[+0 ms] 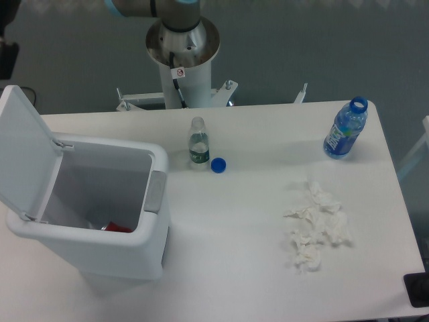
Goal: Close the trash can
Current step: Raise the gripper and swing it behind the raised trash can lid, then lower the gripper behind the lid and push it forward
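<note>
While open, trash can (120,258) (below gripper (7,59))

Trash can (94,251): white body and white lid (23,151), grey latch tab (156,192) on the rim; grey-shaded interior with a red item (118,228) at the bottom. Counter (255,268): white. Small bottle (198,142): clear, with a dark green label. Loose cap (218,165) — blue. Larger bottle (345,129): blue-tinted plastic, blue label and blue neck ring. Crumpled tissues (315,225) — white. Robot base (182,47): white and silver, light-blue joint band above. Gripper (7,54): black.
</note>
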Robot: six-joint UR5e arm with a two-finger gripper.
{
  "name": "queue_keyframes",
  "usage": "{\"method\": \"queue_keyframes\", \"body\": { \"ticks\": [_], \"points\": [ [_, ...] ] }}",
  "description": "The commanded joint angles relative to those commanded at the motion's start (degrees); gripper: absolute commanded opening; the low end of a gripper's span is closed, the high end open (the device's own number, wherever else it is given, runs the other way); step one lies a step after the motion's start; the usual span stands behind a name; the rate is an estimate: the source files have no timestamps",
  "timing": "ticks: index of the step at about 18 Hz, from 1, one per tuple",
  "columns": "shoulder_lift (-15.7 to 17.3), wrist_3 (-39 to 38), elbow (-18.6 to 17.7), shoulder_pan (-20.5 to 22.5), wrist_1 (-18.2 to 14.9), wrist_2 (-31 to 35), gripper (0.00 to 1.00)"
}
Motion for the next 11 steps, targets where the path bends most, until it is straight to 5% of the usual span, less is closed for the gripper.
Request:
{"method": "queue_keyframes", "body": {
  "ticks": [11],
  "points": [
    [-2.11,-0.09,1.84,0.17,0.70,4.57,1.00]
  ]
}}
